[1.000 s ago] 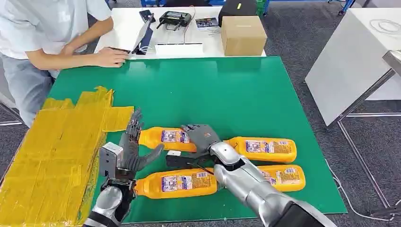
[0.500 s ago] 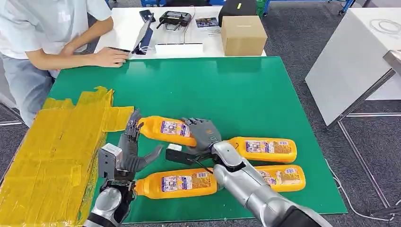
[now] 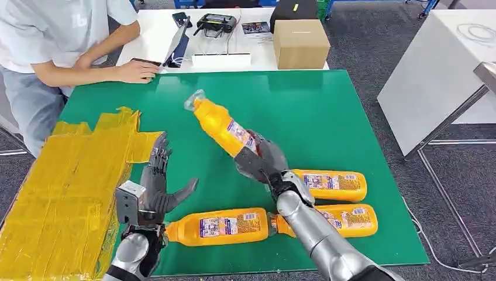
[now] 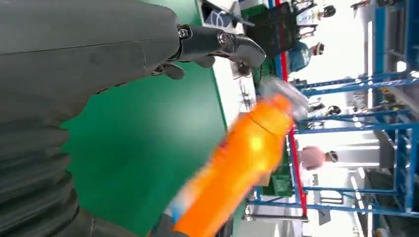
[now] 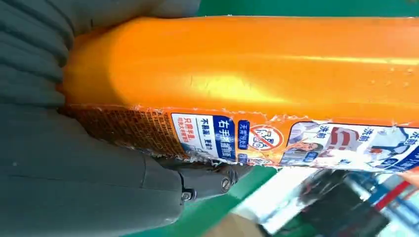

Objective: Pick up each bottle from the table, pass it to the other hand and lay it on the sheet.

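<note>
While the left robot hand (image 3: 157,190) spreads wide, the right robot hand (image 3: 261,161) grips a glossy orange bottle (image 3: 221,126).

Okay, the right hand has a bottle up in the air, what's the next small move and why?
Probably turn the lifted bottle more upright for the left hand. The right hand grips its base, and the left hand waits with fingers apart beside the yellow sheet.

Beyond my green tabletop (image 3: 327,111) I see a white desk (image 3: 153,36) carrying a cardboard box (image 3: 300,43), a controller (image 3: 216,23) and a laptop (image 3: 178,41) where a person (image 3: 55,41) sits, with grey carpet floor (image 3: 374,41) around and a white table (image 3: 438,70) to my right.
</note>
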